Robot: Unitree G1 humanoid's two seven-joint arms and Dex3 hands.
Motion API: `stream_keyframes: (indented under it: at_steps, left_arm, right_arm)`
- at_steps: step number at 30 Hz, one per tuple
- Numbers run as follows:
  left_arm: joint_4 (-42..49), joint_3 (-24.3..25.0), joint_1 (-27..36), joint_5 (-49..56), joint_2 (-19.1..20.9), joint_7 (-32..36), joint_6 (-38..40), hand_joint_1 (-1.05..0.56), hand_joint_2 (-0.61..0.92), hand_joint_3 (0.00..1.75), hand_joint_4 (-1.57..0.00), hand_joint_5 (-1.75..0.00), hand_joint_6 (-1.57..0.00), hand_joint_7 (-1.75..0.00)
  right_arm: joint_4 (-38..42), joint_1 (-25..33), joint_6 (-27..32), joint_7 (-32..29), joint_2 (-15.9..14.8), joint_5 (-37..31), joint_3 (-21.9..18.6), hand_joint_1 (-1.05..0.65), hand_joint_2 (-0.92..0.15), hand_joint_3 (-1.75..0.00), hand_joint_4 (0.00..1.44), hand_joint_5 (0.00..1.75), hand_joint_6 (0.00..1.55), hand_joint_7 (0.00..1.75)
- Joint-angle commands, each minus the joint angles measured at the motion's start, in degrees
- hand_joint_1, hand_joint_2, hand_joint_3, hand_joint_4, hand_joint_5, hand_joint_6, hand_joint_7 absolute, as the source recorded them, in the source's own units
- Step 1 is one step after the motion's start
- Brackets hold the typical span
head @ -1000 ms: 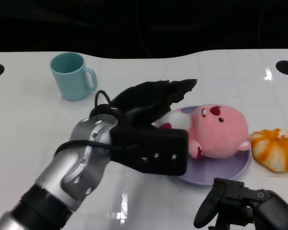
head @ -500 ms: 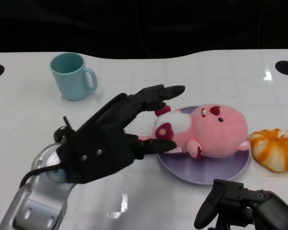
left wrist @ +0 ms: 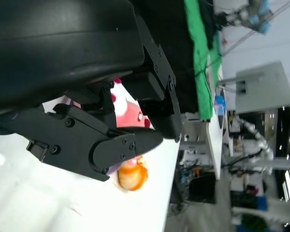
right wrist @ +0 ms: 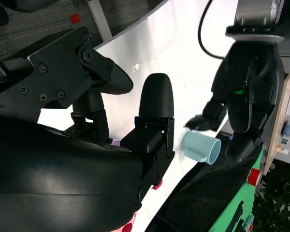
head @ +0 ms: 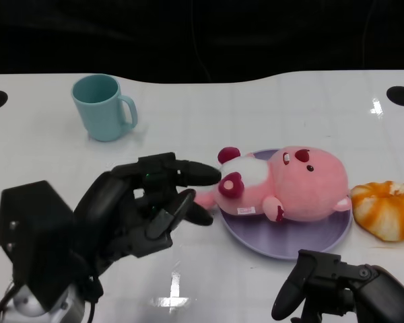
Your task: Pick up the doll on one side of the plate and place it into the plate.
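The pink plush doll [head: 283,184] lies on its back across the purple plate [head: 303,243] at centre right of the head view, one foot hanging over the plate's left rim. My left hand [head: 145,205] hovers just left of the plate, fingers closing but empty, fingertips close to the doll's foot. At the bottom right edge my right hand [head: 337,286] stays low, holding nothing, its fingers apart in the right wrist view [right wrist: 130,92]. A sliver of the doll [left wrist: 128,113] shows past the fingers in the left wrist view.
A teal mug [head: 102,106] stands at the back left, also visible as the mug [right wrist: 201,147] in the right wrist view. An orange-and-white plush pumpkin [head: 386,209] sits right of the plate, touching its rim. The table's far edge runs behind them.
My left hand has let go of the doll and drawn back toward the lower left. The doll now lies uncovered on the plate. The right hand has not moved.
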Motion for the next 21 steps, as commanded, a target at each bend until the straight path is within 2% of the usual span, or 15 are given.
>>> stream_keyframes:
  at_steps: [1, 2, 4, 8, 14, 21]
  left_arm:
    - [-4.0, 1.4, 3.3, -2.9, 0.9, 1.4, 4.8, -0.28, 0.53, 1.19, -0.8, -1.43, -0.78, -1.11]
    - [-5.0, 1.8, 4.3, -3.7, 1.2, 1.6, 6.1, -0.28, 0.53, 1.2, -0.75, -1.56, -0.74, -1.24]
    - [-6.7, 2.8, 6.0, -5.8, 1.3, 2.2, 8.6, -0.27, 0.54, 1.2, -0.71, -1.68, -0.69, -1.38]
    - [-10.5, 5.4, 8.6, -10.6, 1.5, 3.6, 14.0, -0.27, 0.62, 1.09, -0.71, -1.74, -0.62, -1.55]
    - [-15.2, 8.8, 12.4, -18.4, 2.0, 6.5, 22.9, -0.29, 0.68, 0.97, -0.7, -1.75, -0.57, -1.63]
    - [-14.4, 8.4, 13.6, -19.2, 3.6, 7.3, 25.1, -0.26, 0.71, 0.96, -0.7, -1.75, -0.56, -1.68]
  right_arm:
    - [-0.1, -0.1, 0.1, 0.0, -0.3, 0.5, -0.6, -0.1, -0.56, -1.06, 0.66, 1.63, 0.61, 1.32]
    - [0.0, -0.1, -0.1, 0.0, -0.3, 0.5, -0.5, -0.11, -0.56, -1.06, 0.66, 1.63, 0.61, 1.32]
    - [0.0, -0.2, -0.1, 0.0, -0.2, 0.6, -0.4, -0.11, -0.56, -1.06, 0.67, 1.63, 0.61, 1.32]
    - [-0.2, -0.1, 0.3, 0.0, 0.1, 1.0, -0.4, -0.12, -0.57, -1.07, 0.66, 1.63, 0.6, 1.32]
    - [-0.1, -0.5, 0.4, 0.2, -0.2, 1.0, -0.9, -0.12, -0.57, -1.06, 0.66, 1.62, 0.6, 1.32]
    - [1.6, -0.3, -2.1, 0.1, -0.1, 1.5, -1.8, -0.11, -0.56, -1.07, 0.67, 1.63, 0.6, 1.32]
